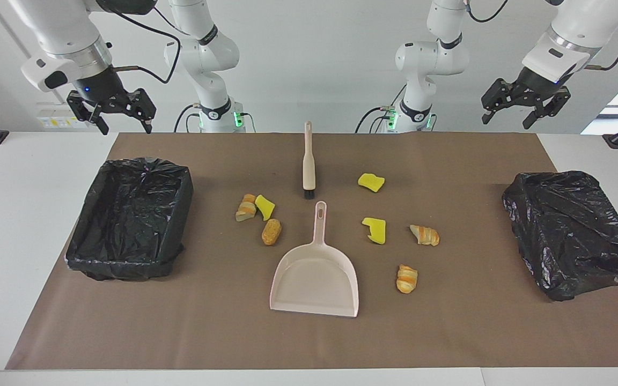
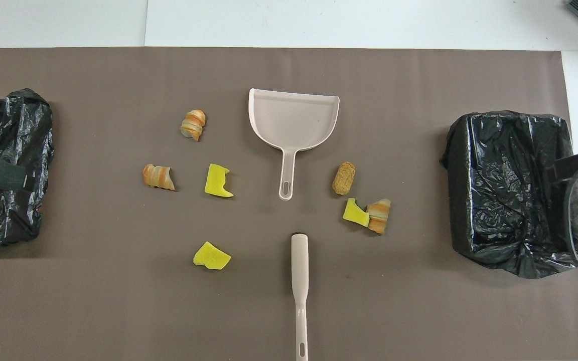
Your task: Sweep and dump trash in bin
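Waiting at the start is how this reads: nothing has been swept, and all 7 pieces of trash lie loose on the brown mat. Sweeping, lifting and dumping all remain.

The pink dustpan sits empty at the frame's centre in the facing view, its handle pointing up toward the brush, which lies untouched just above it.

Counting the trash: 3 yellow sponge chunks, at and; 3 striped croissant bits, at and; and 1 tan bread piece. The chunk at centre-left touches the croissant bit beside it; the rest lie apart.

There are 2 black-lined bins: 1 at the left of the facing view and 1 at the right, neither showing any trash inside.

Both arms hang high in the upper corners. The right gripper, upper left, and the left gripper, upper right, each have fingers spread wide and hold nothing.
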Available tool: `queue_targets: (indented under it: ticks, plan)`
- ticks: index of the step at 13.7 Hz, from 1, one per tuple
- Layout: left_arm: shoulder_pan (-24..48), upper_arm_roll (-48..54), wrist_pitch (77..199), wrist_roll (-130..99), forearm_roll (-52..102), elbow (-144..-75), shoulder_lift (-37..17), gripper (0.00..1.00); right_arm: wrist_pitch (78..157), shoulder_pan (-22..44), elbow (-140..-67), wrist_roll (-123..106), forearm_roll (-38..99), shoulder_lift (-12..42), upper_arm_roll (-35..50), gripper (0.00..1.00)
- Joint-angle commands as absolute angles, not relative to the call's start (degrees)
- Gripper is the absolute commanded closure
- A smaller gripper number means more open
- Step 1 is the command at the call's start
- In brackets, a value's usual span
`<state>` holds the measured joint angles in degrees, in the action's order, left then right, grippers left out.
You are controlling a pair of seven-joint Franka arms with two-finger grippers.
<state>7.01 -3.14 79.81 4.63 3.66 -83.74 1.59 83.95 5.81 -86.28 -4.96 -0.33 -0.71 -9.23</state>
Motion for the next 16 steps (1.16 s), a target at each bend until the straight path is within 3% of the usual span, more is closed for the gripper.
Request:
queue_targets:
  ticks: [1,10,12,16]
  plan:
    - [6.94,-3.08,79.8,4.39,4.22,-83.14,1.58,0.0,84.9,5.45,-87.8,-5.54,0.7,-1.85,-8.96,0.0]
    - [8.69,-2.2,82.6,4.13,4.39,-85.07,2.1,0.0,84.9,5.36,-88.15,-6.41,0.79,-2.11,-8.88,0.0]
    - [10.71,-2.2,84.98,3.96,4.39,-86.83,2.46,0.0,90.49,7.89,-90.61,1.09,0.53,-2.73,-8.27,0.0]
    - [17.3,-2.11,90.59,-1.47,4.66,-93.75,2.55,0.0,96.49,13.7,-89.04,10.36,-0.62,5.25,-8.26,0.0]
